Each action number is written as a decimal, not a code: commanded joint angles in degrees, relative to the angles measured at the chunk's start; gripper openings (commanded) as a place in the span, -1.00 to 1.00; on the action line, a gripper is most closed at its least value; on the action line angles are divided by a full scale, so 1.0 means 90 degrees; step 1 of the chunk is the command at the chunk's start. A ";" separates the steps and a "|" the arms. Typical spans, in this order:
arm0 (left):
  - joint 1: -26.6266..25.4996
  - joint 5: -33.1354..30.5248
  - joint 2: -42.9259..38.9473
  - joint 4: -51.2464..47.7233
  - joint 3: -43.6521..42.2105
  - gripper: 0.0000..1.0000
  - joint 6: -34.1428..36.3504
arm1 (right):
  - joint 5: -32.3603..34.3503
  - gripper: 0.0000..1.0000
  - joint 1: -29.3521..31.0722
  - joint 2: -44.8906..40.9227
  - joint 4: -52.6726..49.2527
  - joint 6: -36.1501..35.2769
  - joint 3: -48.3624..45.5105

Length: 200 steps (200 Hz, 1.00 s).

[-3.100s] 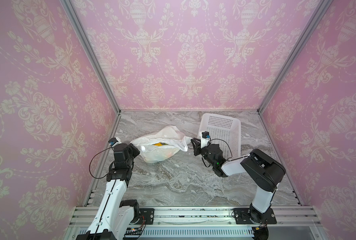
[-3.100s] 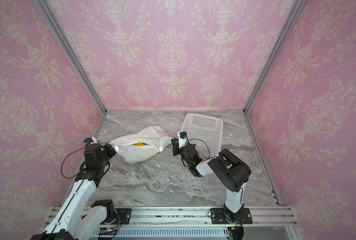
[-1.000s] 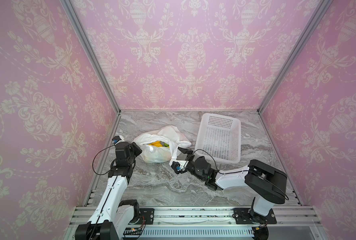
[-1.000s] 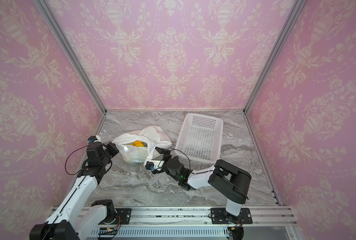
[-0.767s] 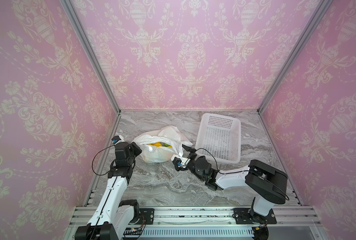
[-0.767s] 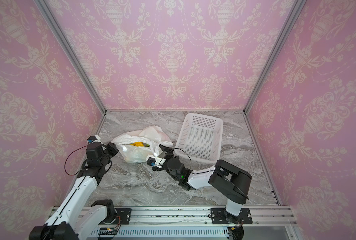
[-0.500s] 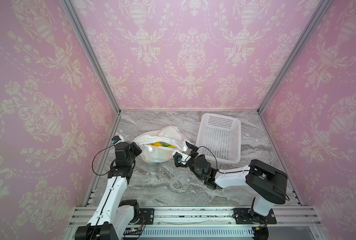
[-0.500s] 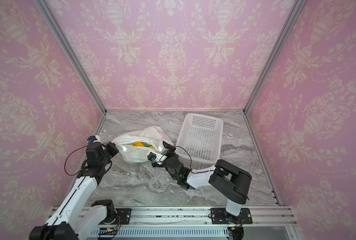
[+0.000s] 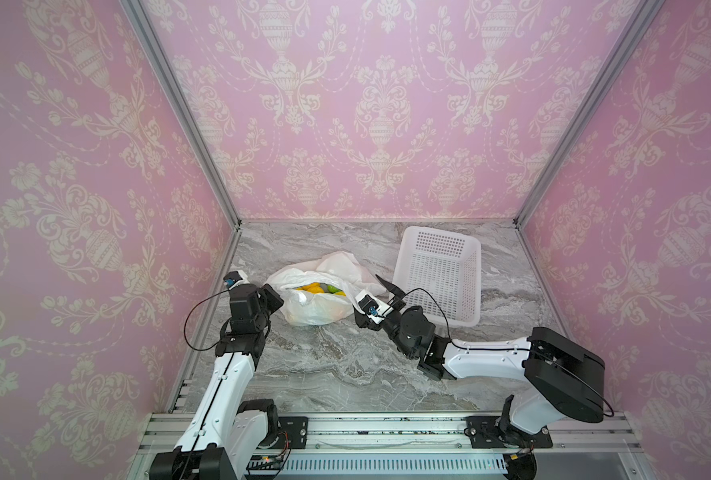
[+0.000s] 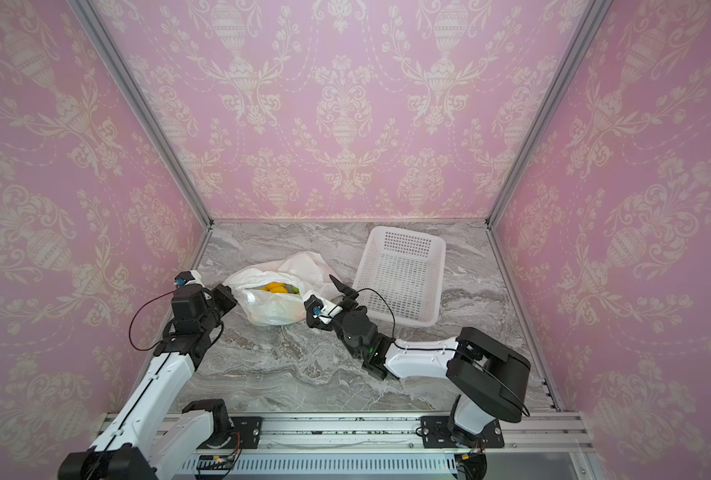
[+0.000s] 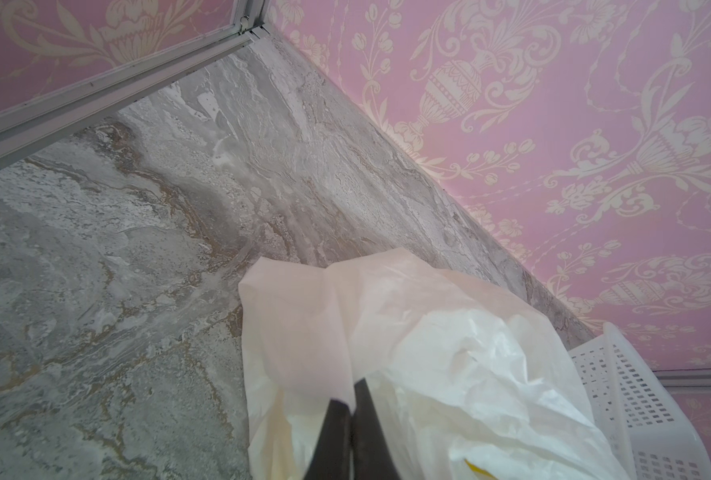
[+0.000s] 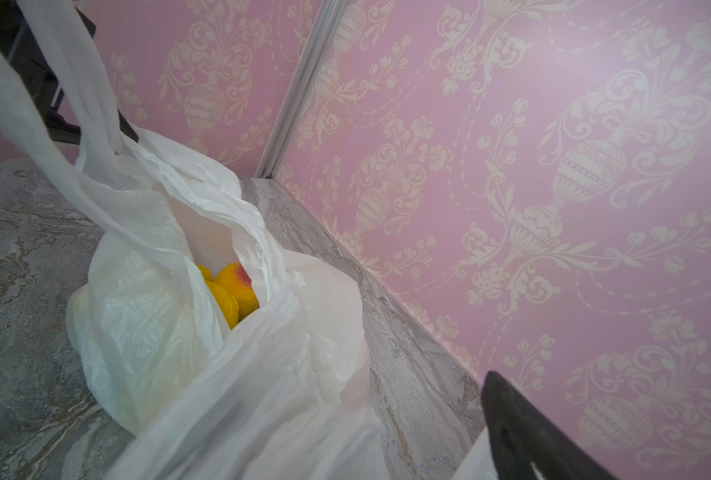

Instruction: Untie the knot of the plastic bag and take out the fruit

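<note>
Pink wallpaper (image 9: 345,124) with a pale urn pattern on three sides, closing in a grey marble table (image 9: 324,374). On the far right part of that table, a white basket (image 9: 441,245) full of small holes, with no fruit inside as far as both top views show. Near it, to the left, a thin white bag (image 9: 316,307), slumped on the marble with its mouth turned up and open.

Left claw (image 11: 351,392) closed on the rim of the bag at its left side, pinching the film flat between the jaws, clear in the left wrist view. Right claw (image 9: 390,286) at the opposite side of the mouth, between bag and basket, jaws standing apart. Bag film very close to one finger in the right wrist view, but not clamped, as far as possible to tell.

Inside the mouth, fruit (image 12: 231,291): yellow and orange pieces, one with a red blush, plus a bit of green in the top views. All of it low in the bag, none on the table.

No knot to find: handles separate, one stretched toward the left claw. Untying therefore judged as done. Left to do: the whole second half, meaning to reach in with the free claw and take out each piece, probably into the basket. Impossible to count the pieces, with film covering most of them.
</note>
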 commanded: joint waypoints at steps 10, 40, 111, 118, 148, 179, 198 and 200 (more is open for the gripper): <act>0.0043 0.0171 -0.0075 -0.0030 0.0075 -0.92 -0.0011 | -0.0648 0.28 0.0004 -0.0085 -0.0707 0.0545 0.0230; -0.0015 0.0239 -0.0310 -0.0226 0.0198 -0.31 0.0146 | 0.0636 -0.80 -0.0012 -0.0044 -0.1269 0.1457 0.0806; -0.0816 -0.1380 -0.2665 -0.2317 0.1288 0.46 0.0867 | 0.0773 -1.00 -0.0230 0.0221 -0.3392 0.2790 0.1972; -0.0829 -0.1413 -0.2974 -0.2443 0.1304 0.48 0.0841 | 0.0782 -1.00 -0.0253 0.0216 -0.3483 0.2914 0.2014; -0.0850 -0.0684 -0.3460 -0.3105 0.1997 0.47 0.0266 | 0.0740 -1.00 -0.0346 0.0174 -0.3615 0.3261 0.2028; -0.0968 0.0493 -0.3175 -0.3264 0.2098 0.32 -0.0295 | 0.0405 -1.00 -0.0591 0.0143 -0.3944 0.3736 0.2062; -0.1224 0.0584 -0.3038 -0.3302 0.2251 0.28 -0.0168 | 0.0193 -1.00 -0.0813 0.0141 -0.4245 0.4043 0.2099; -0.1259 0.0582 -0.3025 -0.3335 0.2288 0.28 -0.0144 | 0.0169 -1.00 -0.0840 0.0144 -0.4277 0.4075 0.2096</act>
